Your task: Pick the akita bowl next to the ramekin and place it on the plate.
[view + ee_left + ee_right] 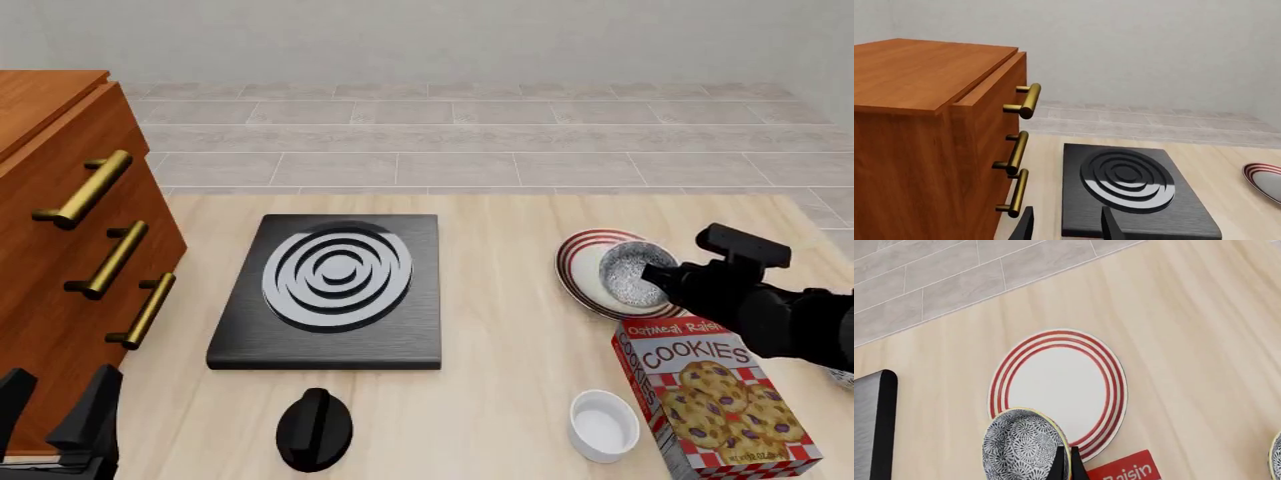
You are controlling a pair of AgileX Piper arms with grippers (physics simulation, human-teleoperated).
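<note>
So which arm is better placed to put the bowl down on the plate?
The right. Its gripper is pinching the akita bowl rim above the plate; the left gripper is by the drawers, far away.

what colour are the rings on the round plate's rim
Dark red rings on the round white plate, clearest in the right wrist view.

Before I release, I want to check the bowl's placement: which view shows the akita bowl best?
The right wrist view: the akita bowl appears large, its rim pinched in the right gripper, over the plate edge. The front view shows it small, partly hidden by the arm. The left wrist view misses it.
</note>
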